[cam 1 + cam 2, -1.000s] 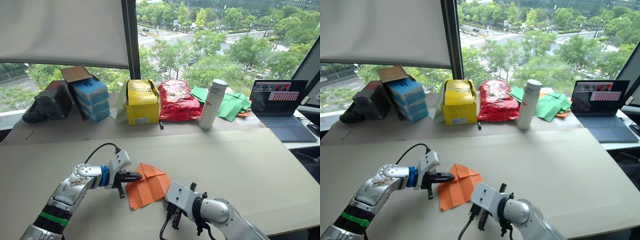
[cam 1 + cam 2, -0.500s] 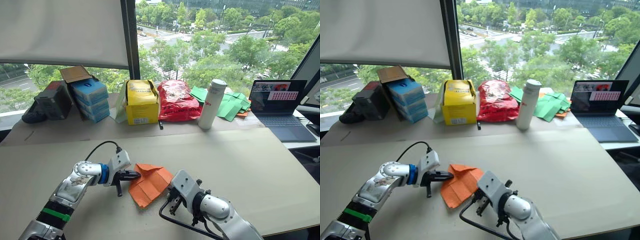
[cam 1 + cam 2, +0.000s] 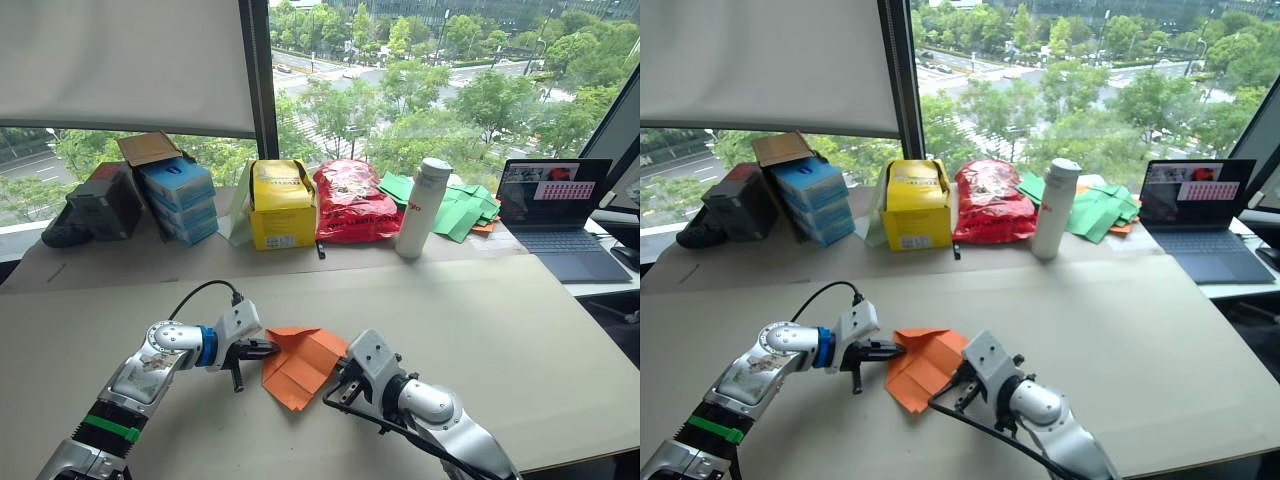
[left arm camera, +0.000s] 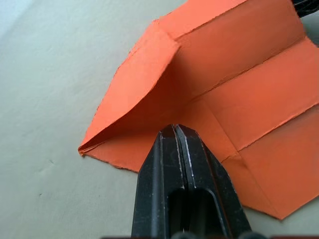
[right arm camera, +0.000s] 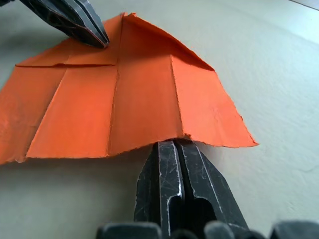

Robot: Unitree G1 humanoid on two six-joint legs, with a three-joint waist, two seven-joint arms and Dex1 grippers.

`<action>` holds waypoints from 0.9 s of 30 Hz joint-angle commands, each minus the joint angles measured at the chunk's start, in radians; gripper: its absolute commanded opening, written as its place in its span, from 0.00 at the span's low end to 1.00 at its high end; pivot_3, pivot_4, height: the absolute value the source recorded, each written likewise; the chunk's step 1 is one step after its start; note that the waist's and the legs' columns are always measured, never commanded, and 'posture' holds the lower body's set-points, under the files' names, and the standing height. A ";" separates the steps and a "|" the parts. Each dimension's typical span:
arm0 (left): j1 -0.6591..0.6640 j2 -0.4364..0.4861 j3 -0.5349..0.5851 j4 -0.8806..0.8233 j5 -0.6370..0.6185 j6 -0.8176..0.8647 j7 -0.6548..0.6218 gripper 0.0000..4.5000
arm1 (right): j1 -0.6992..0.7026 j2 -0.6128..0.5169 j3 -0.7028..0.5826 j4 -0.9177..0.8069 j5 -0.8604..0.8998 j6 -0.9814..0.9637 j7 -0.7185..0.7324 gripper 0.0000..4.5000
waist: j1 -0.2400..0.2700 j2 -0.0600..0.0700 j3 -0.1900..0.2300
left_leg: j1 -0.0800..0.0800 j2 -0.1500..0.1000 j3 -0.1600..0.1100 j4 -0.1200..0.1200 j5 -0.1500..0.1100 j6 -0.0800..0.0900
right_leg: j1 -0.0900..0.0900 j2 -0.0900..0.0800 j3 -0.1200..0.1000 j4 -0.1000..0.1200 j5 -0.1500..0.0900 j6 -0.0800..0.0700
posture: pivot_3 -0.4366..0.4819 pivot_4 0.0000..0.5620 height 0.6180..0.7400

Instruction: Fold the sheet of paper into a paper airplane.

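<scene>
The sheet of paper lay on the surface near the middle, between the two arms, already creased a few times with flaps folded over, so it looked like a chunky pointed shape and not a plane yet. The left end effector had its fingers pressed together, the tip sitting on the paper's left edge, looking more like pinning than gripping. The right end effector was closed too, its tip right at the paper's opposite edge; hard to say whether it actually had the edge pinched. Roughly midway by the look of it: the nose folds seemed done, while the narrow body and wings were still to come.
</scene>
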 commanded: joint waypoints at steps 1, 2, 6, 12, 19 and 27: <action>0.014 0.016 -0.004 0.005 0.025 0.027 0.002 0.01 | 0.001 -0.031 -0.017 0.001 -0.005 0.008 0.007 0.00 | 0.000 0.000 0.000 | 0.000 0.000 0.000 0.000 0.000 0.000 | 0.000 0.000 0.000 0.000 0.000 0.000 | 0.48 0.27 1.00; 0.015 0.017 -0.003 0.001 0.023 0.028 0.002 0.01 | 0.005 -0.034 -0.029 0.008 -0.002 0.006 0.003 0.00 | 0.000 0.000 0.000 | 0.000 0.000 0.000 0.000 0.000 0.000 | 0.000 0.000 0.000 0.000 0.000 0.000 | 0.48 0.27 1.00; 0.017 0.022 0.002 -0.011 0.019 0.035 0.000 0.01 | 0.005 -0.024 -0.081 0.057 0.011 -0.005 -0.017 0.00 | -0.001 0.000 0.000 | 0.000 0.000 0.000 0.000 0.000 0.000 | 0.000 0.000 0.001 0.000 0.000 0.000 | 0.48 0.27 1.00; 0.010 0.026 0.003 -0.015 0.021 0.036 0.000 0.01 | -0.022 0.051 -0.138 0.125 0.070 -0.048 -0.023 0.00 | -0.002 0.000 0.000 | 0.000 0.000 0.000 0.000 0.000 0.000 | 0.000 0.000 0.002 0.000 0.000 0.000 | 0.48 0.27 1.00; 0.009 0.025 0.007 -0.020 0.021 0.039 0.005 0.01 | -0.055 0.152 -0.167 0.183 0.163 -0.127 0.009 0.00 | -0.003 0.000 0.000 | 0.000 0.000 0.000 0.000 0.000 0.000 | 0.000 0.000 0.003 0.001 0.000 0.000 | 0.48 0.27 1.00; 0.021 0.026 0.011 -0.041 0.020 0.050 0.009 0.01 | -0.119 0.233 -0.221 0.238 0.308 -0.163 0.088 0.00 | -0.004 0.001 0.001 | 0.000 0.000 0.000 -0.001 0.000 0.000 | -0.001 0.000 0.003 0.001 0.000 0.000 | 0.48 0.27 1.00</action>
